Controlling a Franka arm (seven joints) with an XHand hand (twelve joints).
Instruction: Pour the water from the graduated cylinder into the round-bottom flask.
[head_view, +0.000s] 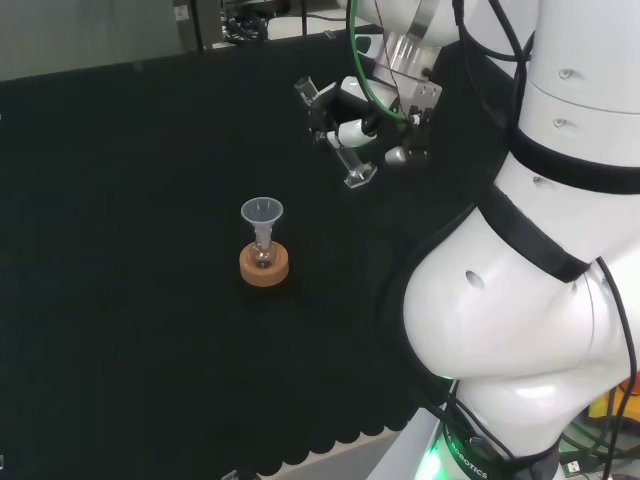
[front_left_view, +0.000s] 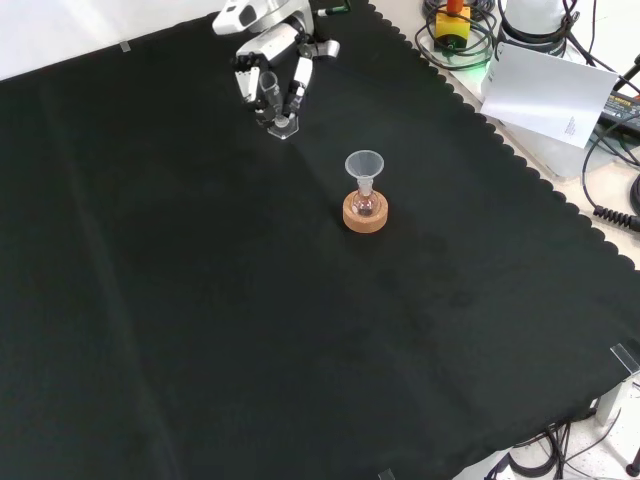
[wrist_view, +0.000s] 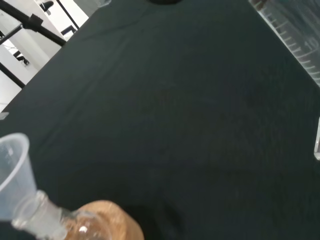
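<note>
Cylinder in hand, pour not yet begun.
Fingers (front_left_view: 297, 78) grasp the graduated cylinder (head_view: 338, 137) near the worktop's edge; funnel (front_left_view: 364, 165) sits in the round-bottom flask (front_left_view: 365, 203), ready to catch.

Even overhead light, matte black cloth (front_left_view: 200, 330), blurred wrist close-up

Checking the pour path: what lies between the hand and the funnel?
Only bare black cloth lies between the hand and the funnel, seen in the front view.

Black cloth (front_left_view: 250, 330) with a scalloped edge covers my bench; beside it in the front view lie a white paper sheet (front_left_view: 545, 92) and black cables (front_left_view: 610, 180).
</note>
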